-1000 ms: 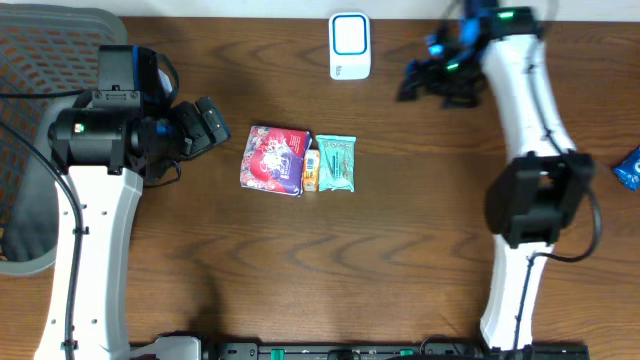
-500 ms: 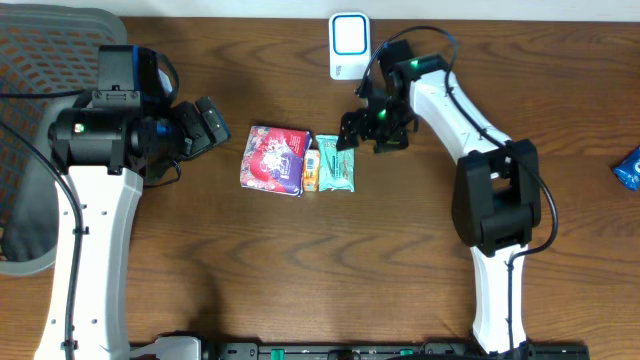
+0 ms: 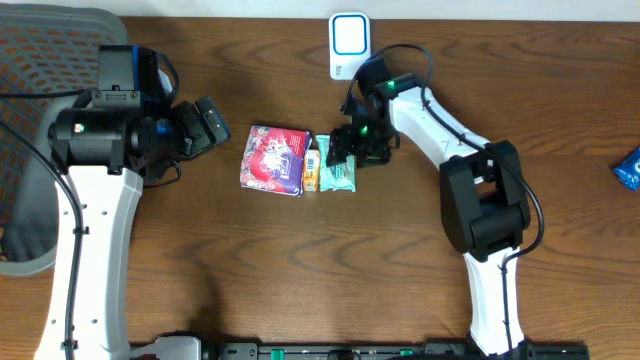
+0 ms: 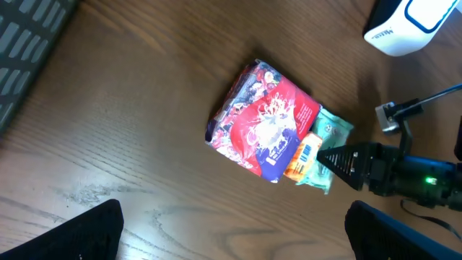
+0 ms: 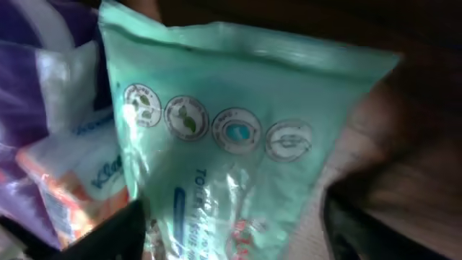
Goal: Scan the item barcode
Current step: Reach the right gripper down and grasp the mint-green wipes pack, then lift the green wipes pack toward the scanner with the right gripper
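Observation:
Three items lie side by side mid-table: a red and purple pack (image 3: 274, 160), a small orange pack (image 3: 311, 171) and a teal wipes pack (image 3: 338, 168). The white scanner (image 3: 349, 45) stands at the back edge. My right gripper (image 3: 350, 150) is down over the teal pack (image 5: 231, 123), open, with one finger (image 5: 108, 231) at the pack's left edge and the other on the table off its right edge. My left gripper (image 3: 205, 125) hovers left of the red pack (image 4: 267, 119), open and empty (image 4: 234, 242).
A grey plastic basket (image 3: 40, 40) stands at the table's left end. A blue packet (image 3: 630, 168) lies at the right edge. In the left wrist view the scanner (image 4: 415, 22) sits at the top right and the right arm's finger (image 4: 354, 159) rests by the teal pack (image 4: 332, 127).
My right arm swung from the back right, past the scanner, down-left onto the teal pack, and its jaws narrowed. The left arm has not moved.

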`<state>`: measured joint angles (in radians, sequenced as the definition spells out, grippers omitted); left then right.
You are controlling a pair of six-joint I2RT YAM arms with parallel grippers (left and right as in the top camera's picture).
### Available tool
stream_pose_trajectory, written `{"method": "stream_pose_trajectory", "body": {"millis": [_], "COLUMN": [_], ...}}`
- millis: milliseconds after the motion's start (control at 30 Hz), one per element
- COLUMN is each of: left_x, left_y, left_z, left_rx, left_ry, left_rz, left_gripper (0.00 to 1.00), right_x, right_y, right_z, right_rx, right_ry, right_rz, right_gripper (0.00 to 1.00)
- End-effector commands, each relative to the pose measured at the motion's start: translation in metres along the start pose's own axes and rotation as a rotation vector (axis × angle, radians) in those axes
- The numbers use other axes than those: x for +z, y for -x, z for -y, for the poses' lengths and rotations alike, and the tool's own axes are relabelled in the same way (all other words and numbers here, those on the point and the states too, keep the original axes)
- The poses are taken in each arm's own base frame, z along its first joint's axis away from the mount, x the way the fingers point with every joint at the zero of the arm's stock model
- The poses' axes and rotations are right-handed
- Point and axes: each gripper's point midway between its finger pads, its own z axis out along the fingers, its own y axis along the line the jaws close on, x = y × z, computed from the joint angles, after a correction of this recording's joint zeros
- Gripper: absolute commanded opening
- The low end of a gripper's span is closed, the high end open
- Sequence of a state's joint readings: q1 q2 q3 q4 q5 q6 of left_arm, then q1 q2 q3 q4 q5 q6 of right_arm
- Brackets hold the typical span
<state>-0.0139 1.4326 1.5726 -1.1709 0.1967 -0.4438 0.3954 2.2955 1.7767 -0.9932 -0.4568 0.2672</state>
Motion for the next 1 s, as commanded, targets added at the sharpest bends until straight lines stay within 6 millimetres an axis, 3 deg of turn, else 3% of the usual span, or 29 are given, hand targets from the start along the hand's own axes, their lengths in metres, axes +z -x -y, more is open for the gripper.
{"method": "stream_pose_trajectory", "body": {"millis": [0, 33, 133, 300, 467, 667, 833, 933, 967], "left_x": [-0.002, -0.002, -0.002, -0.002, -0.002, -0.002, -0.002, -0.002, -0.002], "left_y": [0.002, 0.002, 0.002, 0.002, 0.002, 0.002, 0.002, 0.002, 0.002], "left_z": [-0.001, -0.001, -0.001, -0.001, -0.001, -0.001, -0.001, -0.001, -0.001], "left_rx": [0.007, 0.007, 0.007, 0.007, 0.007, 0.007, 0.007, 0.007, 0.007], "left_ry": [0.003, 0.003, 0.003, 0.003, 0.003, 0.003, 0.003, 0.004, 0.004], "left_rz": [0.009, 0.009, 0.009, 0.009, 0.009, 0.009, 0.009, 0.009, 0.009], "left_gripper": [0.98, 0.98, 0.98, 0.98, 0.98, 0.98, 0.98, 0.98, 0.98], "right_x": [0.01, 0.01, 0.006, -0.006, -0.031, -0.054, -0.061, -0.066, -0.068], "right_y": [-0.005, -0.005, -0.004, -0.008, -0.01, -0.011, -0.012, -0.01, -0.007], "right_z": [0.027, 0.033, 0.049, 0.051, 0.044, 0.001, -0.033, -0.031, -0.026], "right_rx": [0.056, 0.057, 0.08, 0.098, 0.122, 0.137, 0.169, 0.227, 0.244], "right_ry": [-0.161, -0.202, -0.308, -0.327, -0.335, -0.141, 0.09, 0.122, 0.118], "right_rz": [0.01, 0.018, 0.037, 0.017, -0.011, -0.049, -0.092, -0.095, -0.088], "right_gripper": [0.52, 0.38, 0.23, 0.17, 0.16, 0.02, 0.02, 0.03, 0.12]}}
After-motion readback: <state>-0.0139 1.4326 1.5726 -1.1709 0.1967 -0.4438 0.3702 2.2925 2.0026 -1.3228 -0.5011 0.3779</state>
